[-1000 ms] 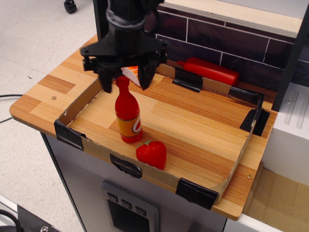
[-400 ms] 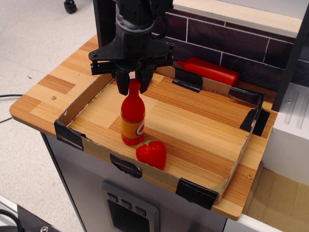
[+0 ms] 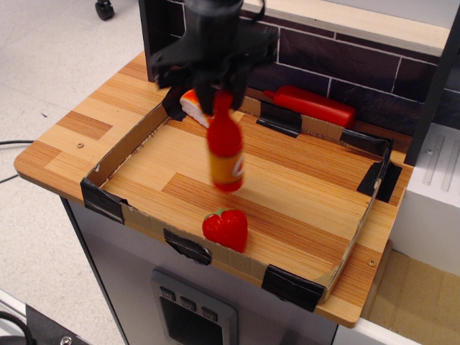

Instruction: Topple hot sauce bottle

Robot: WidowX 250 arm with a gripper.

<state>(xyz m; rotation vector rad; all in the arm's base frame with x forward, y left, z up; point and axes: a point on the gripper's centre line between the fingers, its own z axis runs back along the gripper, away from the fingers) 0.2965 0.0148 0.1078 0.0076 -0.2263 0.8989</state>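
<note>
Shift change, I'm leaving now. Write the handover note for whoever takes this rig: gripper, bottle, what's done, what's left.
Gripper: shut on the neck of the hot sauce bottle.
Bottle: hangs roughly upright, apparently lifted off the tray floor, motion-blurred, above the tray's middle.
Nearby: strawberry toy at the front wall, plain red bottle lying behind the tray.
Done: grasp.
Left: the topple itself; the bottle is not yet on its side. Release clear of the strawberry.

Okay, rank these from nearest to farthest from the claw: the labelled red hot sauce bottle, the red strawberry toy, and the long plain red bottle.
1. Labelled red hot sauce bottle: its neck sits in the claw.
2. Long plain red bottle: by the back wall, right in the picture.
3. Red strawberry toy: at the tray's front edge.
</note>
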